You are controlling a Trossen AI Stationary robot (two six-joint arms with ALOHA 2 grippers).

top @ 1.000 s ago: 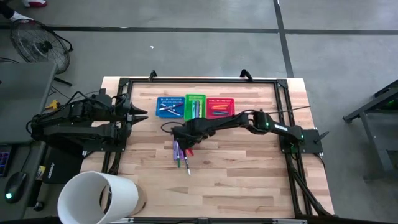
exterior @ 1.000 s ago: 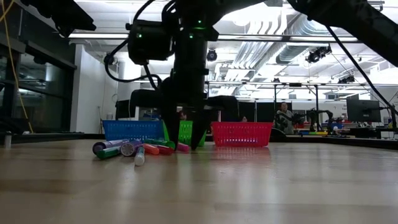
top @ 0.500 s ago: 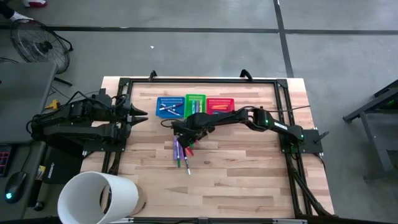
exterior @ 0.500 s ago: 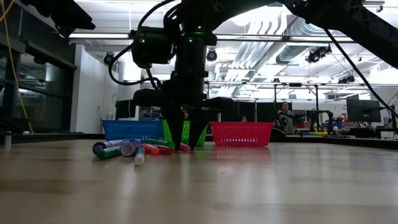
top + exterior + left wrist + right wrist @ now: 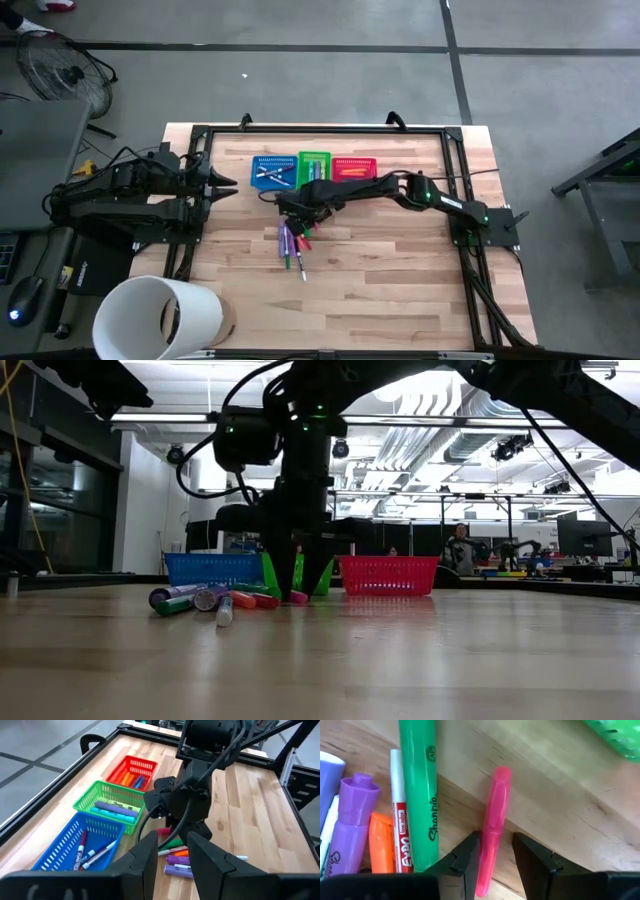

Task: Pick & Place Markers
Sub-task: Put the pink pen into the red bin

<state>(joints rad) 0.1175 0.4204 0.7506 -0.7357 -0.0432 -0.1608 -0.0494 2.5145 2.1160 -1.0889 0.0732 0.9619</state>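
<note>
Several markers (image 5: 290, 243) lie flat in a loose heap on the wooden table, among them purple (image 5: 351, 827), orange (image 5: 381, 842), white (image 5: 400, 810) and green (image 5: 420, 790). A pink marker (image 5: 492, 830) lies apart at the heap's edge. My right gripper (image 5: 496, 851) points down over it, open, one finger on each side of its near half. In the low view its fingertips (image 5: 297, 580) reach nearly to the tabletop. My left gripper (image 5: 172, 851) waits raised at the table's left side, its fingers a narrow gap apart, empty. My right gripper stands astride the pink marker from above, its fingers across the marker. One finger (image 5: 470, 851) lies at the marker's side (image 5: 484, 840); whether it touches, I cannot tell. A gap shows before the other finger (image 5: 530, 854). The marker lies flat on the table.
Blue (image 5: 272, 172), green (image 5: 314, 170) and red (image 5: 354, 170) mesh baskets stand in a row just beyond the heap, each with markers inside. A white bucket (image 5: 160, 318) stands at the near left corner. A black frame rail (image 5: 320, 129) edges the table.
My right gripper has sunk a little onto the heap's edge, shifted slightly toward the baskets, and drawn its fingers closer together about the pink marker. The markers have stayed where they were.
</note>
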